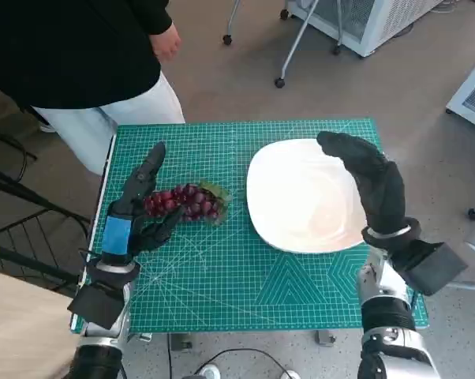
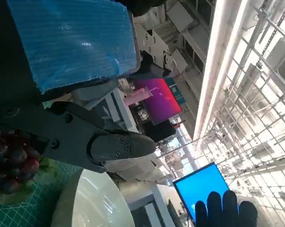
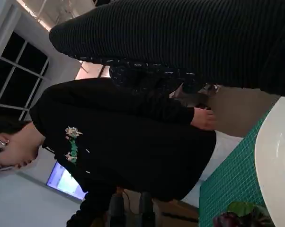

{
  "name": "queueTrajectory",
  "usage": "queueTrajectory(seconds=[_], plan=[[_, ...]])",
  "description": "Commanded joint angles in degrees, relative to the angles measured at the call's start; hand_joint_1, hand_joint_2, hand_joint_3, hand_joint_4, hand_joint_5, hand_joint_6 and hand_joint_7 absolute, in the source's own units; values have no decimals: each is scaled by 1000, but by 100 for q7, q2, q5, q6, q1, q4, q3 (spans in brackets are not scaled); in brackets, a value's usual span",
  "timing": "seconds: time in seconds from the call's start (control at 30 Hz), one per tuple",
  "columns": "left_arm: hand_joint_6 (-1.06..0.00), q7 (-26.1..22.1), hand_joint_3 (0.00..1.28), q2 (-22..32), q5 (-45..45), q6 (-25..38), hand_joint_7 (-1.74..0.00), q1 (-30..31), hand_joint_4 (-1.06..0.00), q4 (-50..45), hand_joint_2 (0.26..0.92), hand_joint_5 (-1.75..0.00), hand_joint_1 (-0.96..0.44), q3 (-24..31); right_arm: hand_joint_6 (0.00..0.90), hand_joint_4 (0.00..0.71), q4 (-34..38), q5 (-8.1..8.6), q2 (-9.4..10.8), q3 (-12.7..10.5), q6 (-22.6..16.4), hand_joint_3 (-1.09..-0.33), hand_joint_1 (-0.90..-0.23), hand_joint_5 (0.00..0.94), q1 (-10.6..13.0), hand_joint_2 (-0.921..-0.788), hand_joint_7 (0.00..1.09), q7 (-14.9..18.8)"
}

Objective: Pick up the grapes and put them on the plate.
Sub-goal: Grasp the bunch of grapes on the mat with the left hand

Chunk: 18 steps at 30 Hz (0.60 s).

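None of the task's carrying is done yet, as far as the frames show: the bunch of dark red grapes with a green leaf lies on the green gridded cutting mat, at about nine o'clock from the wide white glossy plate and apart from its rim, with bare mat between them. The plate holds nothing.

The black left hand with blue tape over its back is above the bunch's nine-o'clock end. Its fingers are spread: one long finger reaches toward twelve o'clock past the far side of the grapes, and the thumb points in at the near side. I cannot tell whether any fingertip touches the fruit; the left wrist view shows grapes beneath the black fingers but no closed grip.

The right hand in its black knitted glove hangs above the plate's three-o'clock edge, fingers extended and lying together, holding nothing.

A person in a black top and pale trousers stands at the table's eleven-o'clock corner.

Judging from this, the reach may not yet be complete; any lowering of the hand still needed, closing on the bunch, lifting, carrying toward three o'clock and setting down all remain.
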Motion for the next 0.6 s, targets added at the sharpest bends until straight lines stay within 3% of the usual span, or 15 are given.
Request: queueTrajectory(seconds=[0.03,0.6], plan=[[-367,-16,315,33,-29,-25,0,15,-312,-34,921,0,-402,8,199,234,27,-9,3,16,82,-554,-495,0,62,-921,3,17],[-368,-28,313,47,-46,16,0,2,-313,-64,921,0,-403,14,200,236,49,-42,-5,28,68,-556,-481,1,23,-921,3,4]])
